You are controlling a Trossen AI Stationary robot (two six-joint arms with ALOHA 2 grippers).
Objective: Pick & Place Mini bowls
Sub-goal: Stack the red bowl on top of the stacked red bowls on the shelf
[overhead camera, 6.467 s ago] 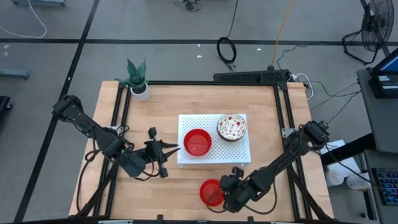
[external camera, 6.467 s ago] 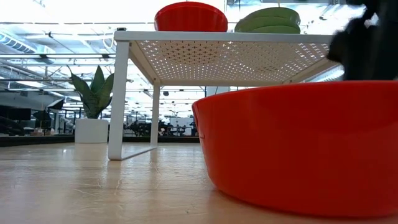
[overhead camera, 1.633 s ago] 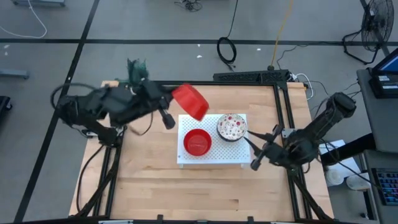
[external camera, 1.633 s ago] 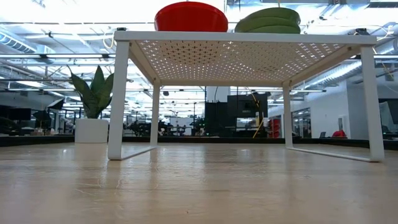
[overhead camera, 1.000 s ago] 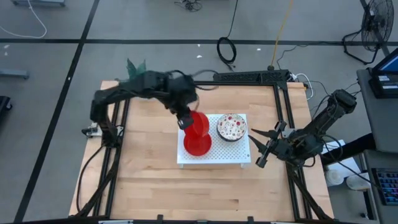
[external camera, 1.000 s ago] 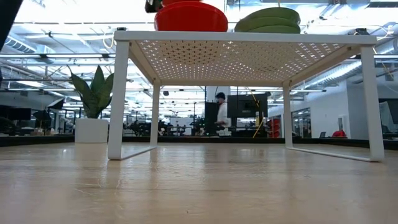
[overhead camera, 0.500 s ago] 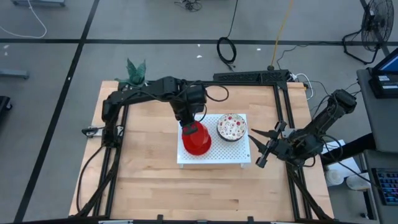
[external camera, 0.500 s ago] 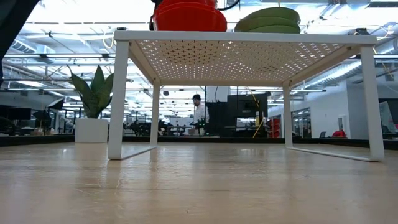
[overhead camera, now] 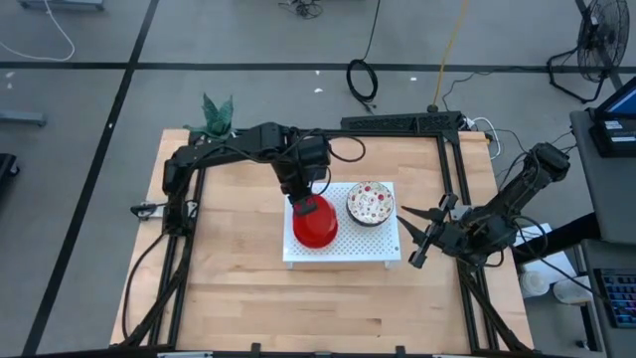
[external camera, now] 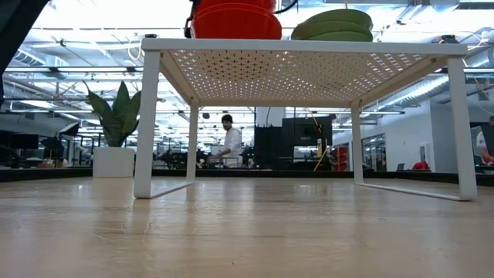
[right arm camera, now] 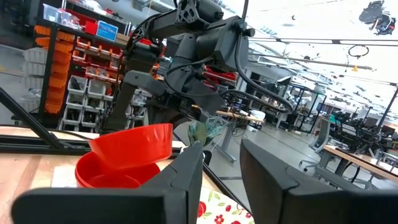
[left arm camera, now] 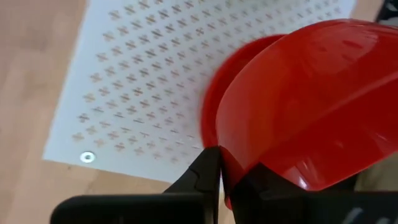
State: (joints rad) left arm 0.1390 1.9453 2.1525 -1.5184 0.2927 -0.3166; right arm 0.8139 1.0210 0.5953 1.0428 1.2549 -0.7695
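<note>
From above, the left gripper (overhead camera: 304,206) stood over the white perforated board (overhead camera: 388,244) at mid-worktop, its fingers clamped on the rim of a red mini bowl (overhead camera: 319,221). Both wrist views showed that bowl (left arm camera: 323,106) tilted above a second red bowl (left arm camera: 214,99) lying on the board. The speckled bowl (overhead camera: 370,202) sat beside them. The right gripper (overhead camera: 417,231) hung at the worktop's right edge, fingers apart, holding nothing.
</note>
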